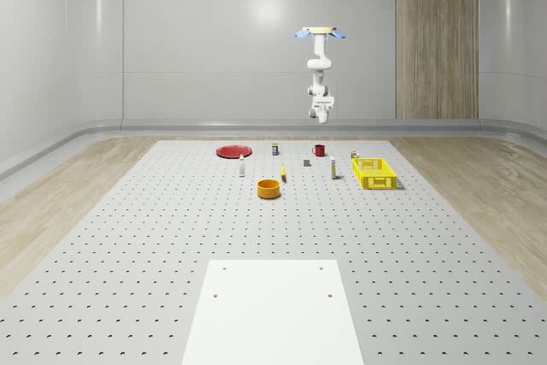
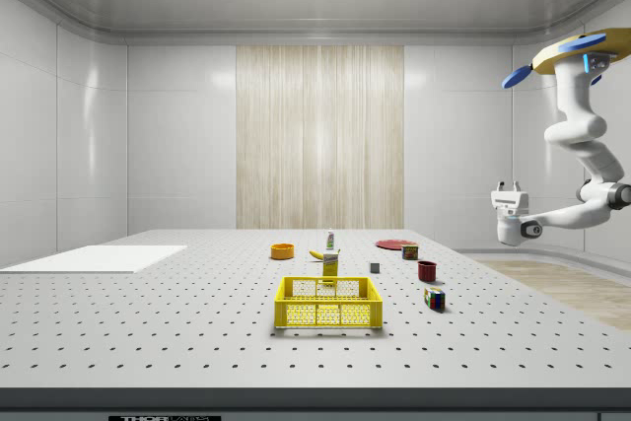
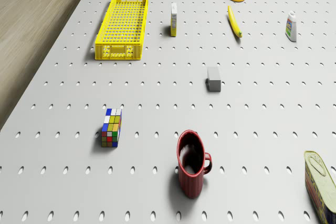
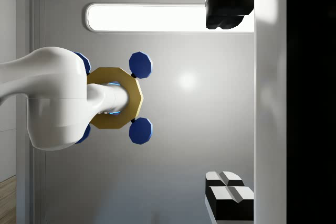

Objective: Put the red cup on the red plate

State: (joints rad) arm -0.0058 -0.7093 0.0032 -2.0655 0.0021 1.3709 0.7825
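The red cup (image 1: 319,150) (image 2: 427,270) (image 3: 191,166) stands upright on the perforated table, its handle toward a green can. The flat red plate (image 1: 232,151) (image 2: 394,244) lies well off to the whole-scene view's left of the cup, in the table's far part. My drone (image 1: 320,32) (image 2: 577,51) (image 4: 113,98) hovers high just beyond the table's far edge, well behind the cup. The arm hangs folded below it. The gripper (image 1: 320,109) (image 2: 509,187) (image 4: 229,100) is high up beyond the cup, turned upward toward the drone and ceiling. It is open and holds nothing.
A yellow crate (image 1: 374,171) (image 3: 122,24) sits to the whole-scene view's right of the cup. Around the cup lie a Rubik's cube (image 3: 112,127), a grey block (image 3: 213,78) and a green can (image 3: 320,182). Farther on are a carton (image 3: 173,19), a banana (image 3: 234,22), an orange bowl (image 1: 269,188) and a white bottle (image 3: 291,26).
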